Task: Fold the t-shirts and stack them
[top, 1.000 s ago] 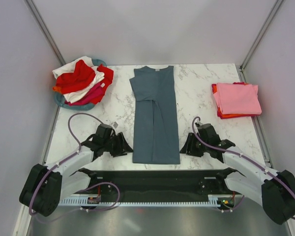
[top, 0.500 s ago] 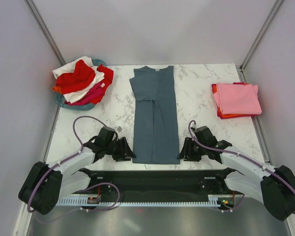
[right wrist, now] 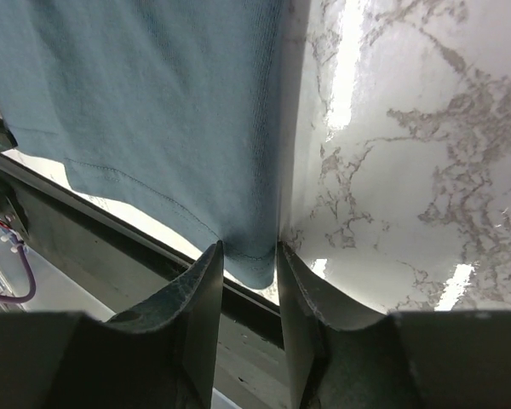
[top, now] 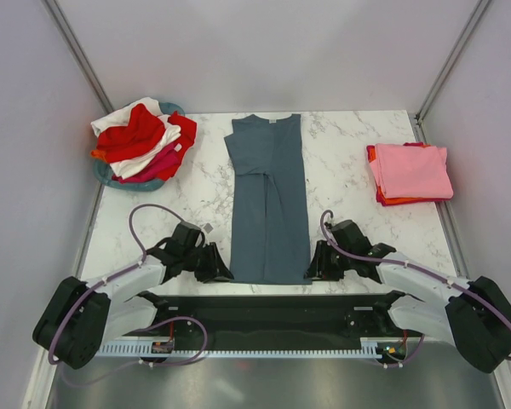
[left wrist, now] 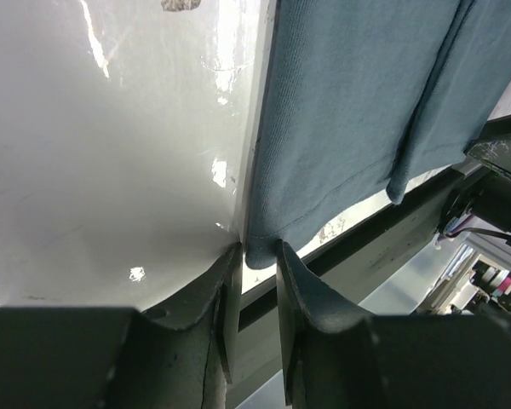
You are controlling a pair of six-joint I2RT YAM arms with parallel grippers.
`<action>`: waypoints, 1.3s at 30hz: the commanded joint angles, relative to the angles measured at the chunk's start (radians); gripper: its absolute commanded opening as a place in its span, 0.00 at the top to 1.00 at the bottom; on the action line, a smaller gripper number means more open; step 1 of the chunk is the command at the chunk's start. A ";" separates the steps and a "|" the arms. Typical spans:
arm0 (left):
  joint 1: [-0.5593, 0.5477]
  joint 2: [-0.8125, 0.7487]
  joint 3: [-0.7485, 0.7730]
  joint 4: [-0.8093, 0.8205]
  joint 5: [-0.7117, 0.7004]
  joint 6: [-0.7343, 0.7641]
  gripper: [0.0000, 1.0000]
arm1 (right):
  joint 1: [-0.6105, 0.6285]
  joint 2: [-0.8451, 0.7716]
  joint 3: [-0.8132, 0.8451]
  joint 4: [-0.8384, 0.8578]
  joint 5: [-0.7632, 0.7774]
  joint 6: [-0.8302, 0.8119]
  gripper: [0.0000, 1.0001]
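A slate blue-grey t-shirt point(top: 268, 196) lies folded into a long strip down the middle of the marble table point(top: 349, 153), collar at the far end. My left gripper point(top: 224, 271) is at its near left corner and my right gripper point(top: 311, 271) at its near right corner. In the left wrist view the gripper point(left wrist: 257, 251) has narrowed onto the corner of the shirt point(left wrist: 341, 102); cloth touches both fingertips. In the right wrist view the gripper point(right wrist: 249, 249) is closing on the hem corner of the shirt point(right wrist: 153, 94), cloth filling the gap.
A heap of red, white and magenta shirts point(top: 140, 141) fills the teal basket point(top: 105, 175) at the far left. A folded stack with a pink shirt on top point(top: 411, 170) sits at the far right. The table's near edge and a black rail point(top: 264, 311) run just on the near side of the grippers.
Both grippers have slid inward to the shirt's near corners, and their jaws have narrowed onto the cloth. The shirt itself has not moved.
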 commanded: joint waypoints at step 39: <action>0.140 0.209 0.561 -0.068 -0.052 0.072 0.98 | -0.077 0.279 0.655 -0.189 0.256 -0.150 1.00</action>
